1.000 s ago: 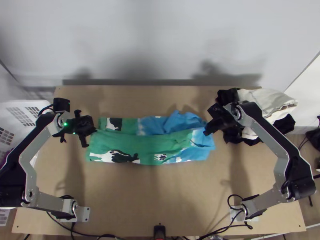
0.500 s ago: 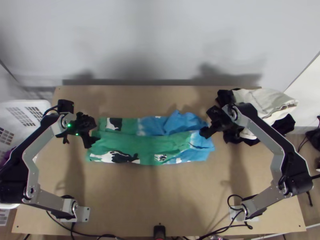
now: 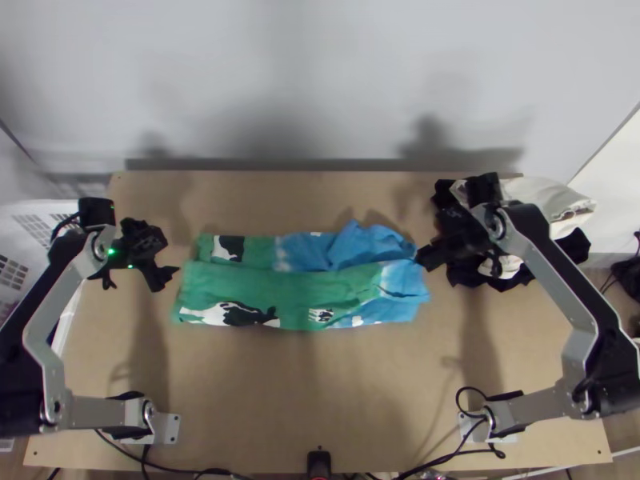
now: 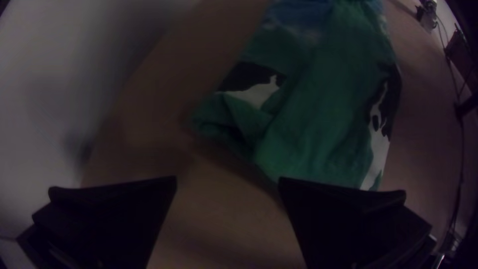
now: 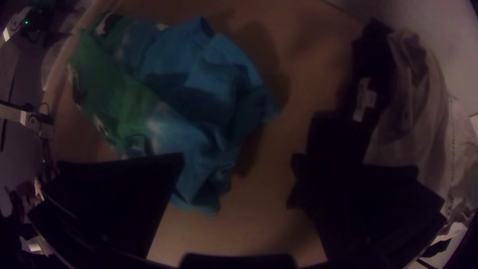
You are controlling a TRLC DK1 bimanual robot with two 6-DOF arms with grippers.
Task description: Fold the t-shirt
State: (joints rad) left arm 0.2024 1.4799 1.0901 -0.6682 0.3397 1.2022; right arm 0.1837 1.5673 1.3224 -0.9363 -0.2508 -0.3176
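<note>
Wood tabletop (image 3: 304,392) w/ t-shirt (image 3: 288,288), wall (image 3: 320,72) at 12 o'clock, basket (image 3: 24,210) approx 9; L claw (image 3: 166,254), R claw (image 3: 436,238) both spread apart.

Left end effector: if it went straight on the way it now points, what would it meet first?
The left end effector would probably meet the bare tabletop just short of the t-shirt, or the shirt's green end; its height is unclear, so I cannot settle which.
</note>
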